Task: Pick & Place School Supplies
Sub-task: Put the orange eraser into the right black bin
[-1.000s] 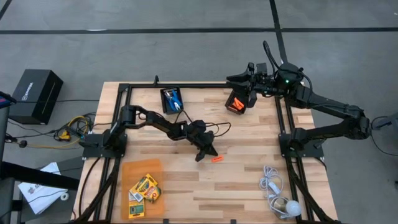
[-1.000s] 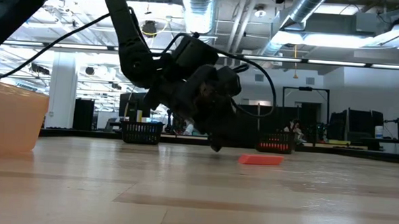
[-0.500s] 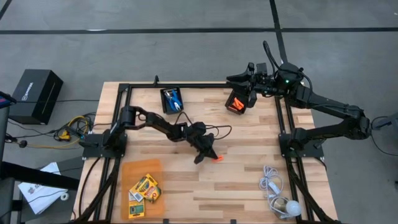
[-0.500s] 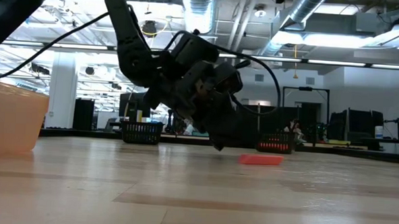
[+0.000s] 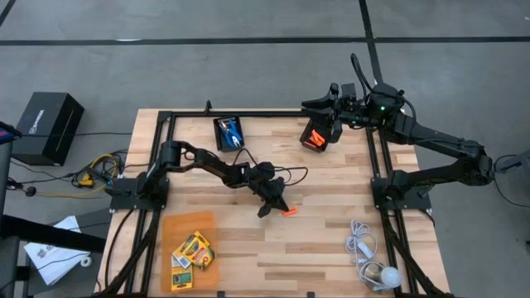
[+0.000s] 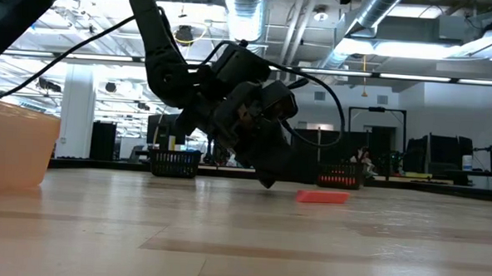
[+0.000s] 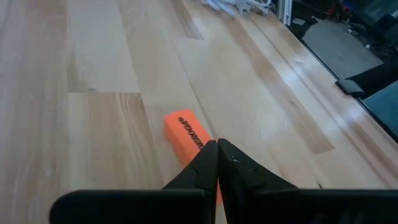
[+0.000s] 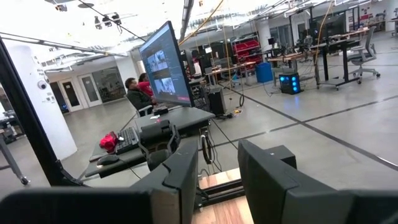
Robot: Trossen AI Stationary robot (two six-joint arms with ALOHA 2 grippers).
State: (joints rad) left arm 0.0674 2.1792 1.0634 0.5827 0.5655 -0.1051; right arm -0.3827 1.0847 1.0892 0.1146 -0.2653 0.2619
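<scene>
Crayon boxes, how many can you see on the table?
3 that I can make out, all bunched in the orange bin at the table's near left corner: the biggest crayon box on top, two smaller ones below it. More might hide underneath.

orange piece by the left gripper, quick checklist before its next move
1. Orange piece lying free on the table: ok.
2. Left gripper lined up at the piece: ok.
3. Left gripper open enough to take it: not ok, fingers shut.
4. Fingertips touching the piece: cannot tell.
5. Mesh bin with orange pieces near the right gripper: ok.
6. Right gripper well away from the left arm's path: ok, at the far edge.
</scene>
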